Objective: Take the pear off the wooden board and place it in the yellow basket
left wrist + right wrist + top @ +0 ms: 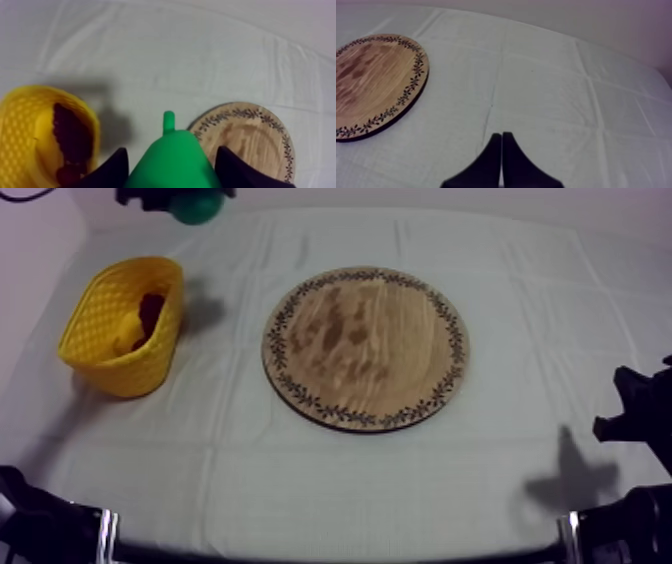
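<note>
Near the basket (30,125), left pincer (171,154) clasping pear (172,165)

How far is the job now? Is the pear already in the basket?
Done: the wooden board is bare; the pear is lifted off it. In hand: the left gripper is shut on the pear, up near the yellow basket. Left: bring it over the basket and let go.

Green pear (172,161), yellow lattice basket (128,366)

Soft, fairly dim light; the left gripper and pear cast a grey shadow right of the yellow basket on the tabletop (350,478), whose corners look darker.
</note>
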Robot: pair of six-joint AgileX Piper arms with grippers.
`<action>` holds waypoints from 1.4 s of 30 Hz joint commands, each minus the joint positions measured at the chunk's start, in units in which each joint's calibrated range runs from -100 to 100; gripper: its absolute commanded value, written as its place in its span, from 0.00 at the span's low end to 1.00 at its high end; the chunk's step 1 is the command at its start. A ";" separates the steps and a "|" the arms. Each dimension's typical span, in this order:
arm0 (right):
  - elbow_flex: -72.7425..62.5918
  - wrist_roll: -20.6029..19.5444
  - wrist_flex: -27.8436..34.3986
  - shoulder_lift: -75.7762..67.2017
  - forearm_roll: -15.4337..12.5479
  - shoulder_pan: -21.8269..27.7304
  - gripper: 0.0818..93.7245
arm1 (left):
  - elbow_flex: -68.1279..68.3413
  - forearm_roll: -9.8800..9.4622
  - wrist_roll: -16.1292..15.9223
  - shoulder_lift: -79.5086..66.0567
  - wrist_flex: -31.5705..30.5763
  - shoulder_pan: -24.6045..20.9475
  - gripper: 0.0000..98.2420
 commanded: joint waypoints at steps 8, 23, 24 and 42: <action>0.05 -0.05 -0.17 0.01 0.01 -0.01 0.00 | 14.71 -2.03 -4.61 -9.85 -6.84 -6.04 0.55; 0.05 -0.05 -0.17 0.01 0.01 -0.01 0.00 | 44.44 -3.88 -9.23 -19.84 -19.03 -12.81 0.54; 0.05 -0.05 -0.17 0.01 0.01 -0.01 0.00 | 46.04 -4.08 -9.38 -20.08 -19.69 -12.99 0.54; 0.05 -0.05 -0.17 0.01 0.01 -0.01 0.00 | 51.95 -4.76 -8.09 -19.33 -26.39 -14.71 0.88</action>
